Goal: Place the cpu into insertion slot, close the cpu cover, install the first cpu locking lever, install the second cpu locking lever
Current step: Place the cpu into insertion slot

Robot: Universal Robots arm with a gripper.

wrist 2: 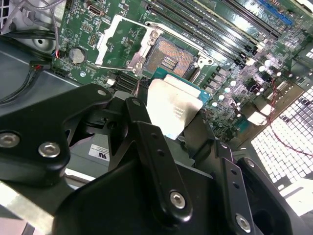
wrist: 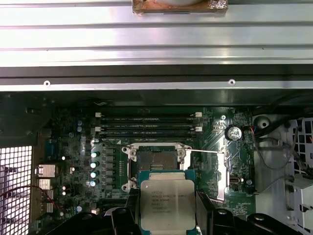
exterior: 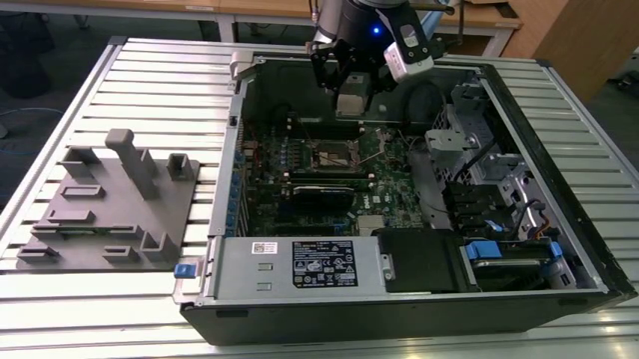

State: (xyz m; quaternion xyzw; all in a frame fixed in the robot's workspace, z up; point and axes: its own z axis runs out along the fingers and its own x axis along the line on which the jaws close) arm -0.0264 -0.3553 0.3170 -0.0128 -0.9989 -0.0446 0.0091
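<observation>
My gripper (exterior: 352, 96) hangs over the far end of the open computer case, shut on the cpu (exterior: 352, 102). In both wrist views the cpu (wrist: 167, 203) (wrist 2: 173, 107) shows its dull silver face, clamped between the black fingers (wrist: 128, 215), above the board and apart from it. The insertion slot (wrist: 156, 164) (wrist 2: 168, 56) (exterior: 334, 155) lies bare just beyond the chip, with a dark centre and a metal rim. The cpu cover (wrist 2: 106, 36) is swung open beside the slot. A thin wire locking lever (wrist: 208, 151) stands free alongside it.
A grey fixture block (exterior: 110, 202) sits on the ribbed metal table (exterior: 150, 82) at the exterior view's left. Inside the case are a black card (exterior: 325, 196), memory slots (wrist: 146, 125), a power supply (exterior: 299, 262), and a drive cage with cables (exterior: 479, 149).
</observation>
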